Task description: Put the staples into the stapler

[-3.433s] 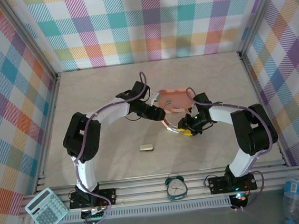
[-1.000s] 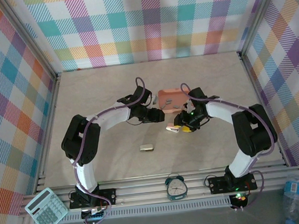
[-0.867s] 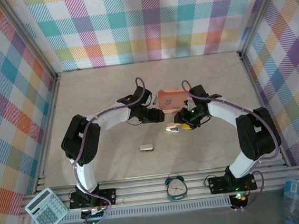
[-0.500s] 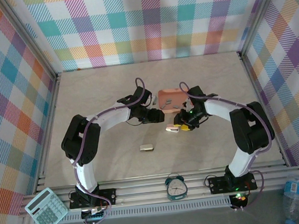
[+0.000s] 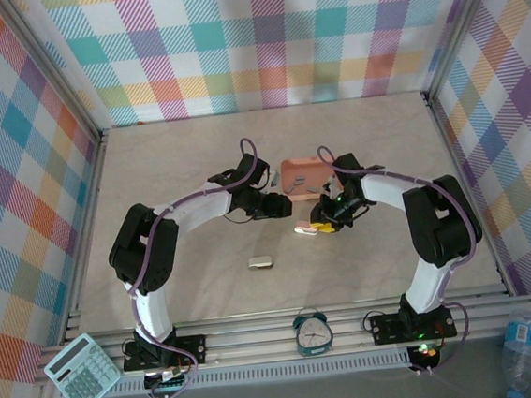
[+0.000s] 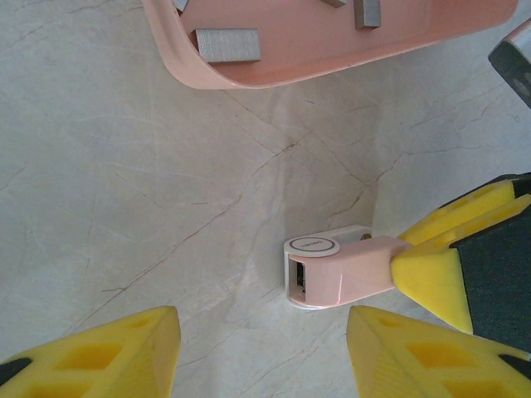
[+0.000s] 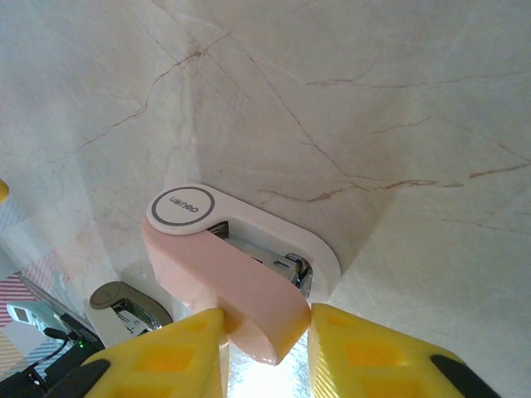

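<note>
The small pink and white stapler [image 5: 303, 228] lies on the table in front of the pink tray [image 5: 303, 177]. My right gripper [image 5: 322, 224] is shut on the stapler [image 7: 224, 274], with a yellow finger pressed against each side of its rear end. In the left wrist view, the stapler [image 6: 340, 274] points its front towards my left gripper [image 6: 261, 332]. That gripper is open with nothing between its fingers and hovers just left of the stapler. Grey strips of staples [image 6: 228, 45] lie in the tray [image 6: 332, 50].
A small white object [image 5: 260, 263] lies on the table nearer the arm bases. A teal clock [image 5: 311, 331], a calculator [image 5: 82, 372] and a bottle [image 5: 522, 339] sit along the near rail. Plaid walls enclose the table on three sides.
My right gripper's fingers have narrowed onto the stapler's rear end, and that arm has shifted slightly. The left gripper has turned slightly.
</note>
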You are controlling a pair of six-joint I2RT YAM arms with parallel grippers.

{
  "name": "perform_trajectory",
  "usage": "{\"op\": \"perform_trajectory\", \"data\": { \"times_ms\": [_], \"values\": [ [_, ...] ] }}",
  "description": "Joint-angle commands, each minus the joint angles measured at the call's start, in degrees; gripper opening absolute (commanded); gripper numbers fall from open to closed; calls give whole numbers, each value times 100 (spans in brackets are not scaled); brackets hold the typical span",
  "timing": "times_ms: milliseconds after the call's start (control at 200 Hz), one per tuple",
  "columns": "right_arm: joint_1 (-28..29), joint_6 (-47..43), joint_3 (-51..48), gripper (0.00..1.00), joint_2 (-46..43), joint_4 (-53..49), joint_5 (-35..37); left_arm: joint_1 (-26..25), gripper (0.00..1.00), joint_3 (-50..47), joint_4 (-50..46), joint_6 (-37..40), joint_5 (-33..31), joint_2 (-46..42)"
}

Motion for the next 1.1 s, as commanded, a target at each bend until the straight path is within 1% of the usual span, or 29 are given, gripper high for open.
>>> {"op": "perform_trajectory", "data": {
  "times_ms": [0, 90, 205, 295, 375, 445, 500, 570, 715, 880, 1005, 1100],
  "values": [
    [125, -111, -325, 23, 808, -643, 1333, 2, 55, 66, 7, -58, 26, 82],
    [283, -125, -282, 19, 1226, -793, 1565, -2, 55, 65, 26, -57, 10, 126],
    [434, -10, -481, 13, 1579, -621, 1663, -16, 55, 58, 45, -40, -3, 132],
    [489, 62, -600, 12, 1772, -501, 1704, -16, 55, 41, 21, -12, -13, 116],
    [620, 65, -509, 12, 1971, -577, 1848, -15, 55, 21, 33, 6, -25, 96],
    [668, 71, -443, 12, 2055, -530, 1722, -16, 55, -12, 48, 4, -49, 57],
    [701, 89, -477, 15, 1797, -386, 1623, -11, 55, -27, 68, 6, -71, -5],
    [708, 43, -442, 26, 1289, -273, 1478, -7, 56, -31, 59, 36, -140, -105],
    [705, -83, -111, 40, 139, -320, 1330, 15, 61, -15, 1, 136, -409, -360],
    [697, -162, 170, 45, -766, -415, 1320, 105, 66, -75, -28, 307, -899, -888],
    [613, -181, 126, 46, -1263, -309, 1393, 257, 72, -299, -13, 482, -1565, -1440],
    [419, -269, -4, 51, -1600, -80, 1558, 471, 76, -644, 111, 643, -2183, -1973]
  ]
}}
